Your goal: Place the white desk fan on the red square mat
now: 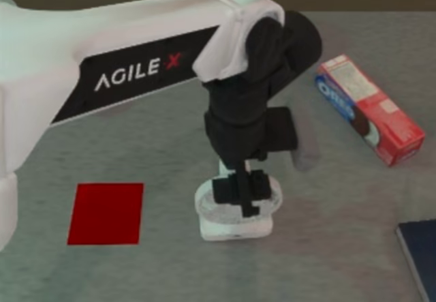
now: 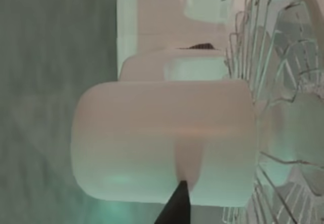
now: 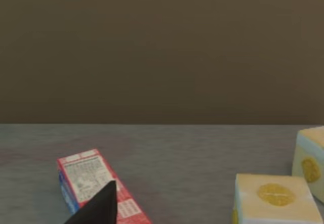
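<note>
The white desk fan (image 1: pixel 235 223) stands right of the table's middle, near the front edge, its round grilled head facing the front. My left gripper (image 1: pixel 240 191) comes down on it from above and is shut on the fan's cylindrical back (image 2: pixel 162 143); one dark fingertip (image 2: pixel 178 201) presses against that cylinder. The red square mat (image 1: pixel 106 213) lies flat on the table to the fan's left, a fan's width of bare table between them. My right arm is parked out of the top view; one dark finger (image 3: pixel 101 206) shows in its wrist view, off to one side.
A red-and-blue Oreo box (image 1: pixel 368 108) lies at the back right. A dark blue book (image 1: pixel 419 247) sits at the front right corner. Two yellow-and-white blocks (image 3: pixel 276 198) show in the right wrist view. The left arm's white link (image 1: pixel 102 56) spans the back left.
</note>
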Controlling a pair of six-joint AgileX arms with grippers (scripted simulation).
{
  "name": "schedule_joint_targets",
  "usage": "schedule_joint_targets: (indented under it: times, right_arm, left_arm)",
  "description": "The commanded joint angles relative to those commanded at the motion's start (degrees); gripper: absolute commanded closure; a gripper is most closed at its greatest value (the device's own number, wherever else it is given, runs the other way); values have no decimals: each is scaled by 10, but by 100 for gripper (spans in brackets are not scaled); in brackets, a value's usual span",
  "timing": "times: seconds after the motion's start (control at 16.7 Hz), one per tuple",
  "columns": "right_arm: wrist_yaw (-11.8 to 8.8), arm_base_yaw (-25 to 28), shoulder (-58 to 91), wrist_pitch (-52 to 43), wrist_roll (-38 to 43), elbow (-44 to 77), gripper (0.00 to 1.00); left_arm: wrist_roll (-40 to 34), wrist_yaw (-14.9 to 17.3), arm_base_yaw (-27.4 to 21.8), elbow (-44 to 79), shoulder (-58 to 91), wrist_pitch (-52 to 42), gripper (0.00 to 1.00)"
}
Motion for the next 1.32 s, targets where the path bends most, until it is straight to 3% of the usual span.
schedule_joint_targets:
  times: [0.3, 0.36, 0.9, 1.32]
  right_arm:
    - [0, 0, 0, 0, 0, 0, 0]
    - [0, 0, 0, 0, 0, 0, 0]
    - [0, 0, 0, 0, 0, 0, 0]
    - [0, 0, 0, 0, 0, 0, 0]
  left_arm:
    - [0, 0, 0, 0, 0, 0, 98]
    - [0, 0, 0, 0, 0, 0, 100]
    - [-1, 2, 0, 1, -5, -2, 100]
    - [-2, 2, 10, 106, -6, -108, 100]
